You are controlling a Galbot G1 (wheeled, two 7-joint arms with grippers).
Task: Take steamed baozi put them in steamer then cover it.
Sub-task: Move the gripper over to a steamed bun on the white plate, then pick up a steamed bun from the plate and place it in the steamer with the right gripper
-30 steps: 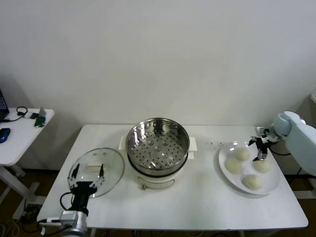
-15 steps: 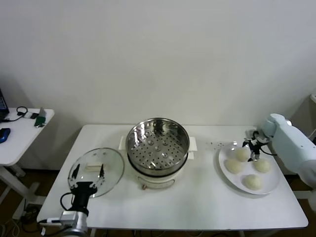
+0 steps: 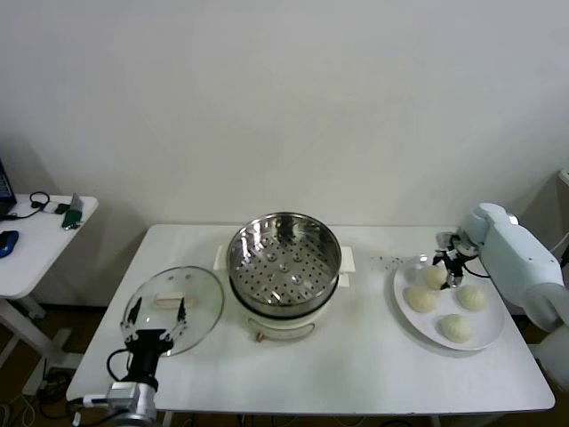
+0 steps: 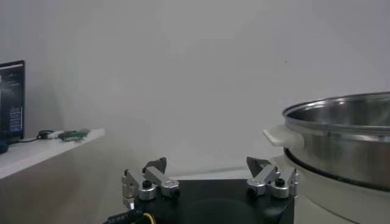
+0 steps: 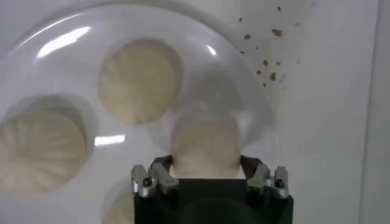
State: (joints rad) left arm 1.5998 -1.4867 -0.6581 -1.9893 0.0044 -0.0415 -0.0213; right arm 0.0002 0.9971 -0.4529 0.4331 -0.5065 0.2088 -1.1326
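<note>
Straddling the far bun [image 5: 205, 146] on the plate [image 3: 491, 338] at the right, the right gripper [image 3: 450, 264] is seen with its fingers around the dough; a firm pinch cannot be told. Three more buns [image 3: 457, 327] lie beside it. The steamer [image 3: 284, 260] stands at the centre, uncovered. The lid [image 3: 174, 307] lies to its left, with the left gripper [image 3: 156, 315] spread wide, near it.

Right gripper [image 3: 450, 261] lowered, fingers [image 5: 159, 172] seemingly closing.
</note>
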